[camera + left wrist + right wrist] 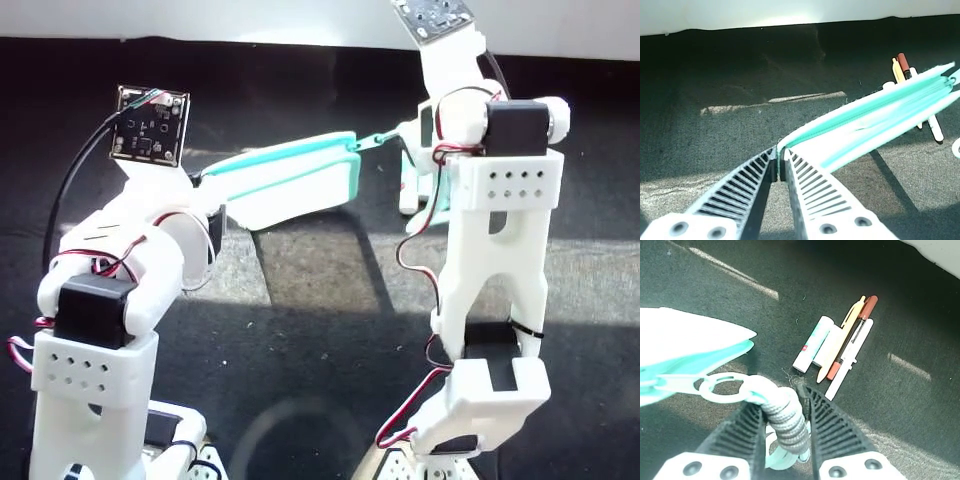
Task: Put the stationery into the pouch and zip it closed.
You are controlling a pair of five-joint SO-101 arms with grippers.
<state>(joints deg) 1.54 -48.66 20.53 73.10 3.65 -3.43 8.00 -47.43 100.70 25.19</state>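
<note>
Over dark mat (320, 270), left gripper (780, 156) and right gripper (789, 399) clamp pouch (290, 185).

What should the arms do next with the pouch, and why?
Probably have the right gripper let go of the zip pull and fetch the pens for the open pouch: both hold it taut, yet the pens lie outside on the mat.

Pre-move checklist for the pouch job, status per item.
1. Left gripper clamped on the pouch end: ok.
2. Right gripper clamped on the pull cord: ok.
3. Stationery inside the pouch: not ok, it lies on the table.
4. Zipper open wide enough for loading: cannot tell.
5. Pouch held off the table between both arms: ok.
</note>
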